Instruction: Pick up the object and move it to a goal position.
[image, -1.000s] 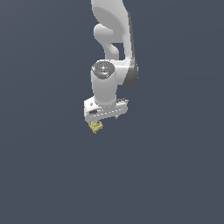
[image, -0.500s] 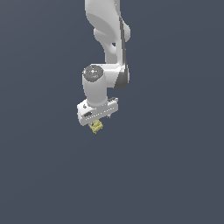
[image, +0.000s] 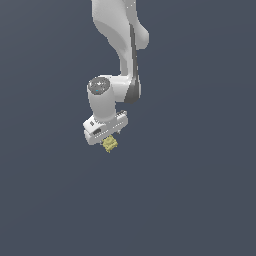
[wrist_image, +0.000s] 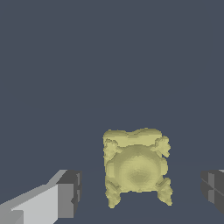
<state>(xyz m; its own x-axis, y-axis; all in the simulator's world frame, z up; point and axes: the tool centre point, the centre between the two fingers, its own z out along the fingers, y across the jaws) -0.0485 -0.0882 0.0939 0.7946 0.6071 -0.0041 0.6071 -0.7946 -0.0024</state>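
The object (image: 110, 144) is a small olive-yellow lumpy thing with jagged edges. It shows just under the white hand in the exterior view. My gripper (image: 108, 139) is right above it. In the wrist view the object (wrist_image: 136, 168) lies between the two dark fingertips (wrist_image: 70, 192), with a gap on each side. The gripper (wrist_image: 141, 192) is open and touches nothing. Whether the object rests on the surface cannot be told.
A plain dark grey-blue surface (image: 200, 200) fills both views. The white arm (image: 120, 45) comes down from the top of the exterior view. Nothing else shows.
The arm and hand have shifted toward the exterior view's left, bringing the hand over the object. The object has stayed where it was.
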